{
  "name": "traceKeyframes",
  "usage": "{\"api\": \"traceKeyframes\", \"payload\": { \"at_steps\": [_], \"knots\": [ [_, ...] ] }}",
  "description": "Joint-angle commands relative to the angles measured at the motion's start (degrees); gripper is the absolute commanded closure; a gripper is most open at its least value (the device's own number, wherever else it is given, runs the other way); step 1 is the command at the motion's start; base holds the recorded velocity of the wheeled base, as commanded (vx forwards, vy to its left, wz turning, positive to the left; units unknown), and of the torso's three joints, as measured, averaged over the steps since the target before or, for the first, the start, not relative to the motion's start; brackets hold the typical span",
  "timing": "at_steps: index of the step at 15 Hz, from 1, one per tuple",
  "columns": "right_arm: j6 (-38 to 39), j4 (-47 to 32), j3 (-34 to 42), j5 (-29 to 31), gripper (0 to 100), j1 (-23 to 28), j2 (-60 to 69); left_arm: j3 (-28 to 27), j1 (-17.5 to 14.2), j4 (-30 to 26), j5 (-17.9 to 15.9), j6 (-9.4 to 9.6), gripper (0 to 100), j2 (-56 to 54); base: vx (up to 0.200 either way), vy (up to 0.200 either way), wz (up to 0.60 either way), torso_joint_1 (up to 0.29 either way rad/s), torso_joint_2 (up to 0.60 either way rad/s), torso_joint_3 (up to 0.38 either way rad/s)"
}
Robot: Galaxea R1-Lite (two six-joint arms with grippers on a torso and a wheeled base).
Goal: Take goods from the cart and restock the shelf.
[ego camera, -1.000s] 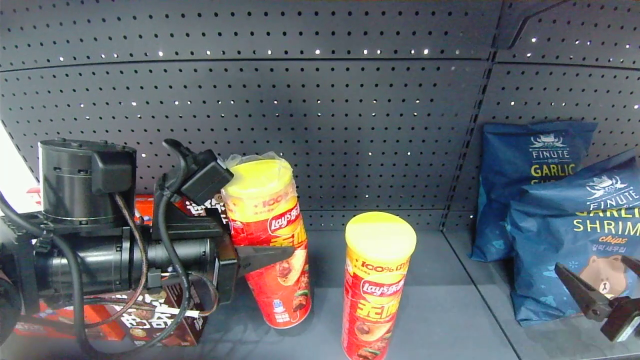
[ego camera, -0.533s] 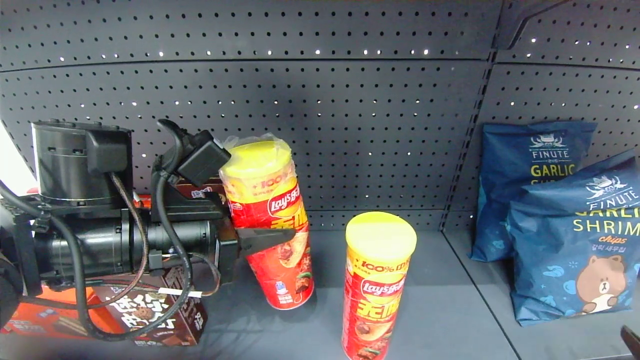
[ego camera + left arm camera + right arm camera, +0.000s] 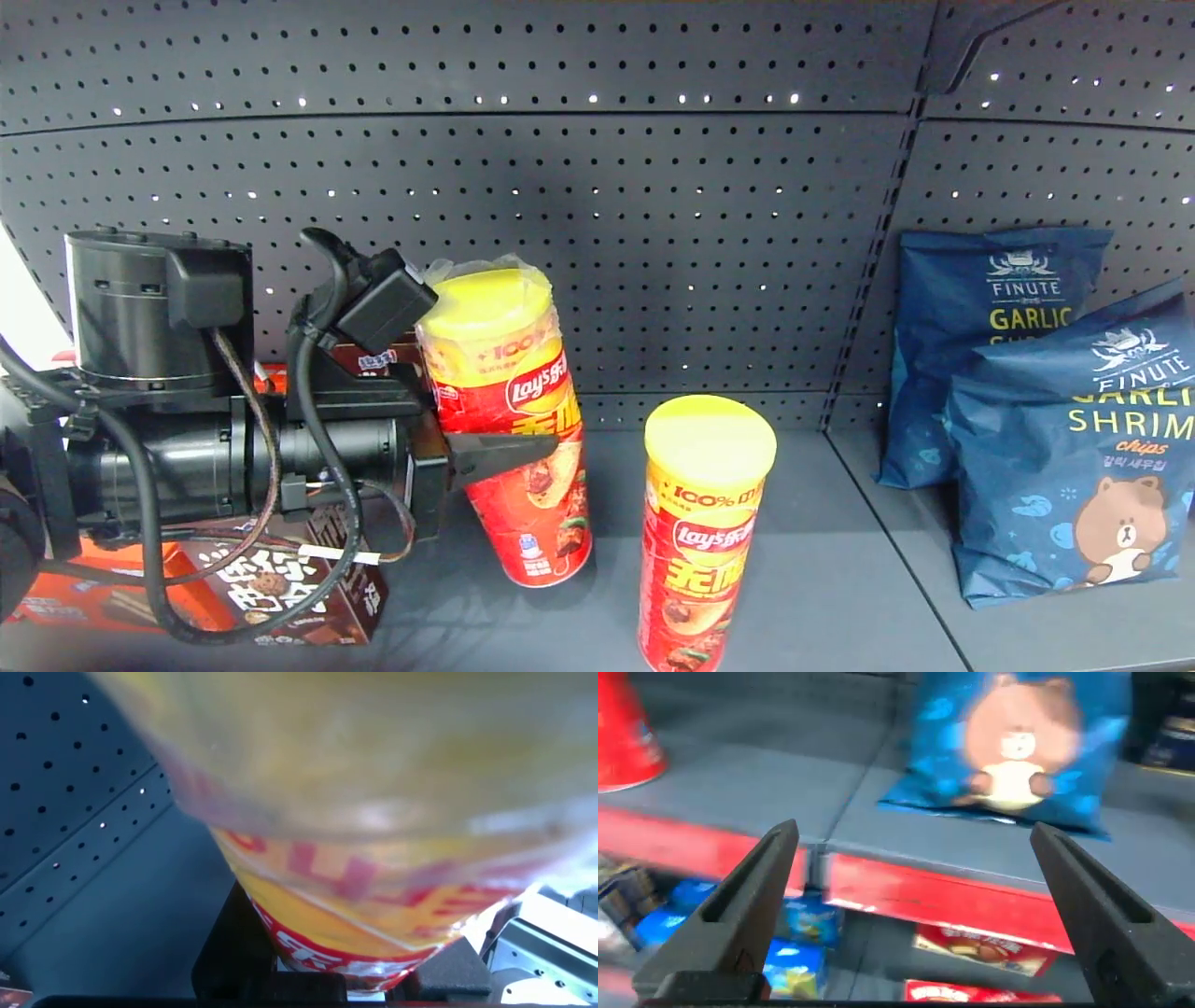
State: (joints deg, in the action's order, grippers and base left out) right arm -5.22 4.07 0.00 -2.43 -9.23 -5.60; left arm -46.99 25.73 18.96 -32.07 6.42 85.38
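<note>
Lower left, snack boxes [image 3: 280,597] sit shelved; just right of them the left gripper [image 3: 509,443] has its fingers clamped on the held chip can [image 3: 499,373], slightly tilted, its base right down at the shelf [image 3: 822,579], so release looks close. Centre frame, 1 standing can [image 3: 705,532] is already placed. Far right, blue chip bags [image 3: 1074,448] are stocked, and the right gripper [image 3: 915,915] hangs fingers wide apart, empty, likely free for another cart pick

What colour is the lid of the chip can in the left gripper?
Yellow lid on a red chip can; the head view shows it best.
</note>
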Motion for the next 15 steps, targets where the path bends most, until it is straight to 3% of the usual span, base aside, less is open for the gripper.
{"api": "traceKeyframes", "payload": {
  "at_steps": [1, 3, 4, 5, 7, 8, 9, 15],
  "knots": [
    [2.1, -1.5, -0.6, 0.8, 0, 0.2, 0.8, 0.0, 0.8, 0.0, 0.0, -0.01, 100, 0.0, 0.0, 0.0, 0.0, 0.0, 0.0, 0.0],
    [4.9, -2.2, -0.7, 7.8, 0, 0.4, 0.8, -0.1, 0.9, 0.0, 0.0, -0.01, 100, 0.0, 0.0, 0.0, 0.0, 0.0, 0.0, 0.0],
    [4.9, -2.0, -0.4, 15.3, 0, 0.4, 0.8, -0.3, 0.9, 0.0, 0.0, -0.01, 100, 0.1, 0.0, 0.0, 0.0, 0.0, 0.0, 0.0],
    [4.7, -2.0, -0.4, 15.9, 0, 0.4, 0.8, -0.3, 0.8, 0.0, -0.1, -0.01, 100, 0.1, 0.0, 0.0, 0.0, 0.0, 0.0, 0.0],
    [4.4, -2.0, -0.4, 13.1, 0, 0.4, 0.8, -0.3, 0.8, 0.1, -0.2, -0.01, 100, 0.2, 0.0, 0.0, 0.0, 0.0, 0.0, 0.0],
    [3.4, -2.6, 0.0, -2.0, 0, 0.4, 0.8, -0.2, 0.5, 0.0, -2.3, -0.01, 100, 0.5, 0.0, 0.0, 0.0, 0.0, 0.0, 0.0],
    [3.5, -4.0, 0.0, -2.4, 0, 0.4, 0.8, -0.2, 0.3, 0.1, -3.9, 0.08, 100, 0.9, 0.0, 0.0, 0.0, 0.0, 0.0, 0.0],
    [5.1, -4.0, 0.0, -1.3, 0, 0.4, 0.8, -0.1, 0.2, 0.1, -3.9, 0.08, 100, 1.0, 0.0, 0.0, 0.0, 0.0, 0.0, 0.0]
  ]
}}
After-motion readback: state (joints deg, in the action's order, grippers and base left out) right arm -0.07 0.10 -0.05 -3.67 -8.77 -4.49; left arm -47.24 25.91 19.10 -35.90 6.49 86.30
